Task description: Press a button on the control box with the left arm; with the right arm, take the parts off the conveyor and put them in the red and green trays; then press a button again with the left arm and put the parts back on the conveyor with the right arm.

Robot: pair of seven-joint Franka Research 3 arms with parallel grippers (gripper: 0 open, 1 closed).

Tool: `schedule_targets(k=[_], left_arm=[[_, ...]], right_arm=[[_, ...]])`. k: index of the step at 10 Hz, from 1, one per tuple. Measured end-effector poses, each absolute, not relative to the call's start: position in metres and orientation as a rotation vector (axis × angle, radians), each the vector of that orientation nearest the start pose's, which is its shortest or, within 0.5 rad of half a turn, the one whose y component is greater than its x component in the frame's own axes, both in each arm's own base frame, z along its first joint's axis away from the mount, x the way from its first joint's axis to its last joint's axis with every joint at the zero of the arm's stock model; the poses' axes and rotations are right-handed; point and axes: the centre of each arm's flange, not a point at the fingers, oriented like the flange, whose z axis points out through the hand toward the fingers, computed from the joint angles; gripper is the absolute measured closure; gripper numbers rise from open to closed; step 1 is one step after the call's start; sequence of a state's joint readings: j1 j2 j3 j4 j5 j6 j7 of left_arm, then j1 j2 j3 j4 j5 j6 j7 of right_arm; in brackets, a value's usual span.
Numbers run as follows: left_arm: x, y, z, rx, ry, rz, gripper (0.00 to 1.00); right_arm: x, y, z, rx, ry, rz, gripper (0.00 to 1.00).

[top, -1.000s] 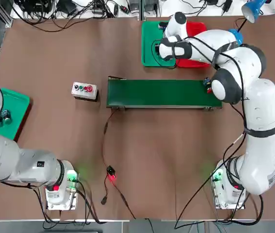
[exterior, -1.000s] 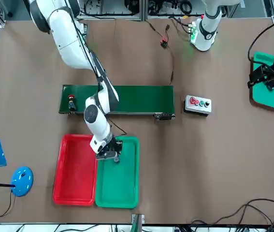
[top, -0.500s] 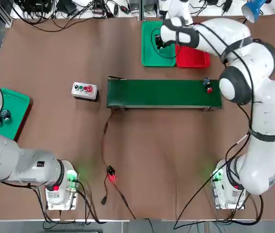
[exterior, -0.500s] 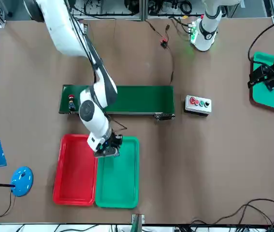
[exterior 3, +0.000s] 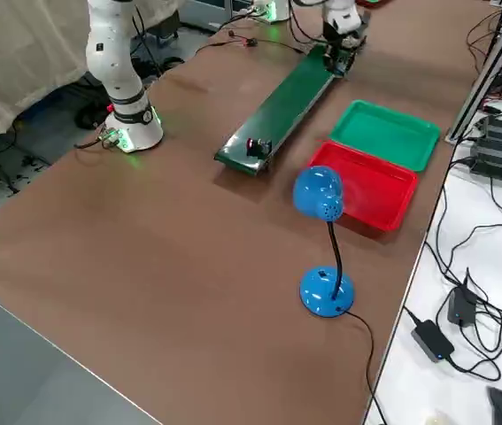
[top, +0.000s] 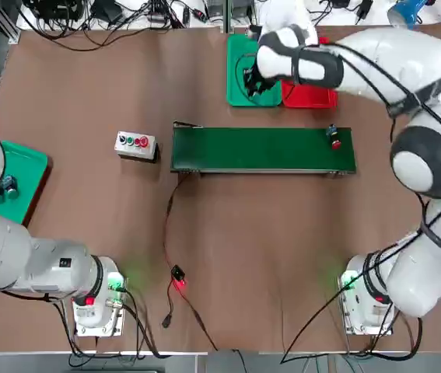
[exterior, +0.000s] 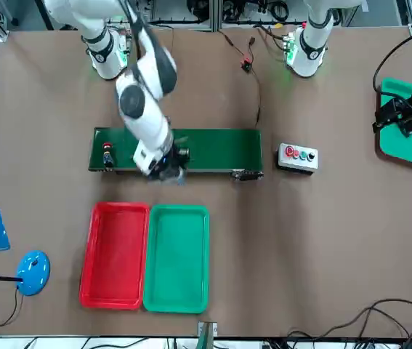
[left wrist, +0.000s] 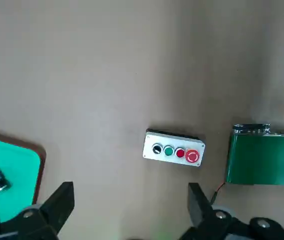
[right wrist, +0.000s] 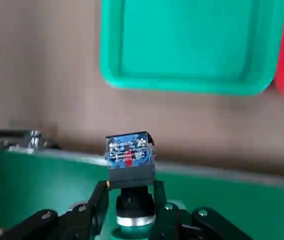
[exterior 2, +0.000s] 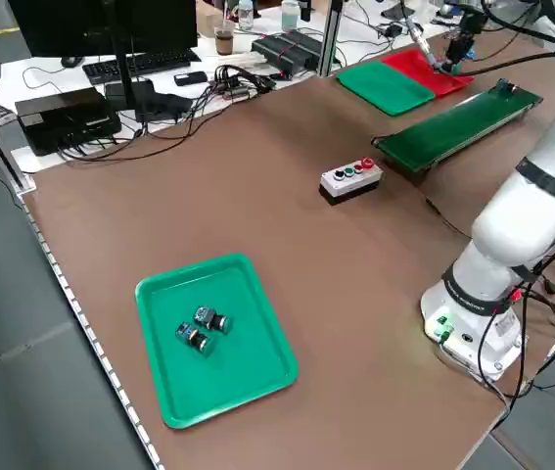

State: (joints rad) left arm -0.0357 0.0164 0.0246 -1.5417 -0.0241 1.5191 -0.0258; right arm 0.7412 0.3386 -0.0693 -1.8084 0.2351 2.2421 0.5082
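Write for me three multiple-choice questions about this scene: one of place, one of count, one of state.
1. Where is the control box?
A) in the red tray
B) between the left green tray and the conveyor
C) beside the blue lamp

2. How many parts lie in the left green tray?
A) none
B) four
C) two

3. How is the right gripper?
A) shut on a push-button part
B) open and empty
C) shut on a cable

1 B: the top view shows it there.
2 C: the left side view shows both.
3 A: the right wrist view shows the fingers gripping it.
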Motion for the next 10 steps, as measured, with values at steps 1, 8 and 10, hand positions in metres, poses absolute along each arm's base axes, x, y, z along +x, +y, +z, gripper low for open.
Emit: schedule_targets(k=[1,8,10], left_arm=[[0.554,-0.009,0.625,-3.164,-0.022,0.062,0.00],[0.554,-0.009,0.625,-3.164,-0.022,0.062,0.00],[0.554,-0.009,0.625,-3.164,-0.022,0.062,0.00]], right_arm=[[0.478,0.432,0.361,-2.949,-0.029,0.030,0.59],[0.433,0.460,0.273,-2.940,-0.001,-0.125,0.59],[0.437,0.448,0.265,-2.967,-0.005,-0.139,0.59]])
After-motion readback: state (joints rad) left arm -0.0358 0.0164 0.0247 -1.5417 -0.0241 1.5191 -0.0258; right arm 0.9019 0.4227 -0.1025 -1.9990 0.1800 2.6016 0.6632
